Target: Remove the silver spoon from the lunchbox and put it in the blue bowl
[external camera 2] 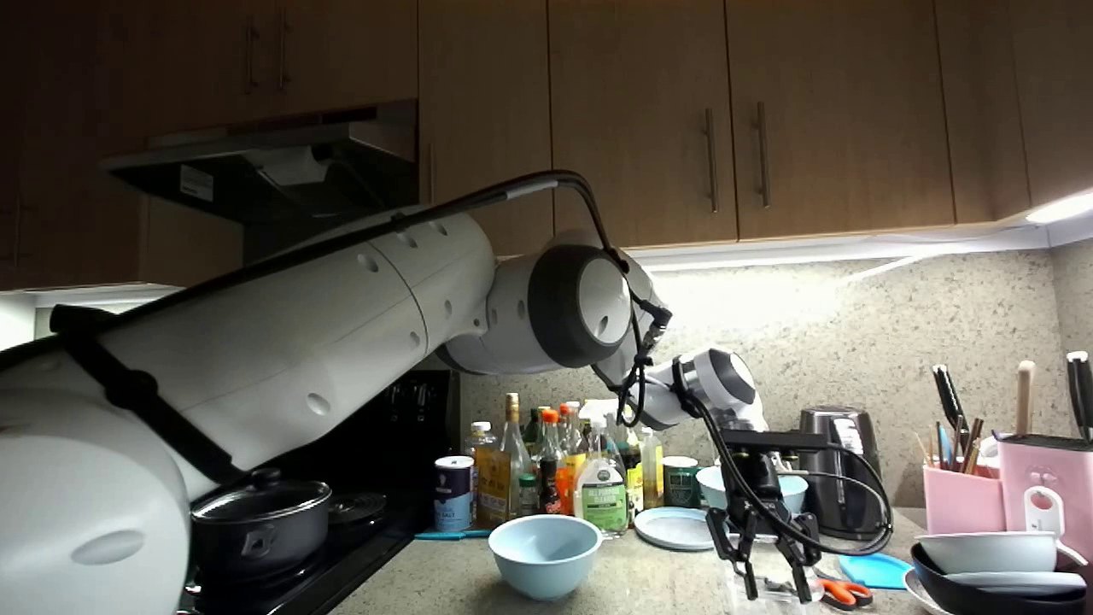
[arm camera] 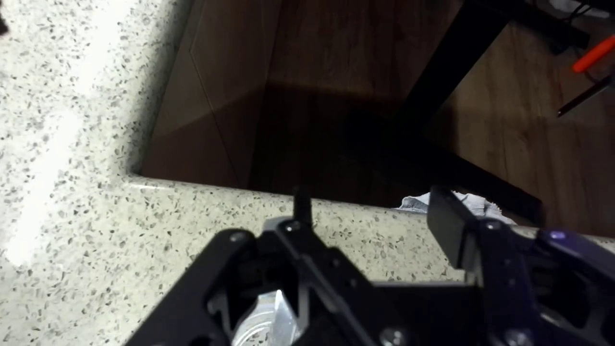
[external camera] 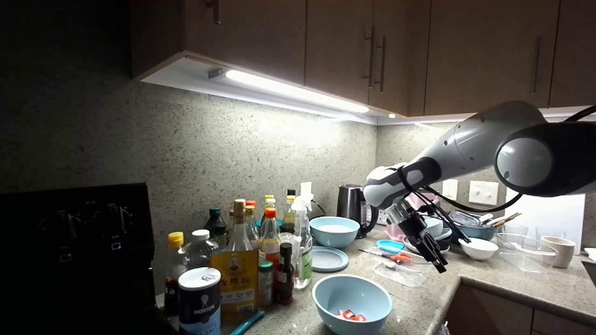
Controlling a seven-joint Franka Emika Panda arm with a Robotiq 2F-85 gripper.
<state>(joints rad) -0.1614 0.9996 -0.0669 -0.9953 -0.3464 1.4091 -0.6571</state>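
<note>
Arm (external camera 2: 299, 316) stretched way out in both exterior views, pale grey with darker joints, elbow (external camera 2: 598, 301) up high. Everything past elbow slopes down to wrist (external camera: 386, 186), which sits well below. Gripper (external camera 2: 777, 590) hanging off end, pointing down on bit of slant. Fingers (arm camera: 447, 230) spread, decent gap between tips. Both fingers show in wrist view too, kinda blurry there, black linkages (arm camera: 331, 274) splayed out behind them.

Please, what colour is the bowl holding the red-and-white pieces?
The bowl is light blue, shown best in an exterior view.
</note>
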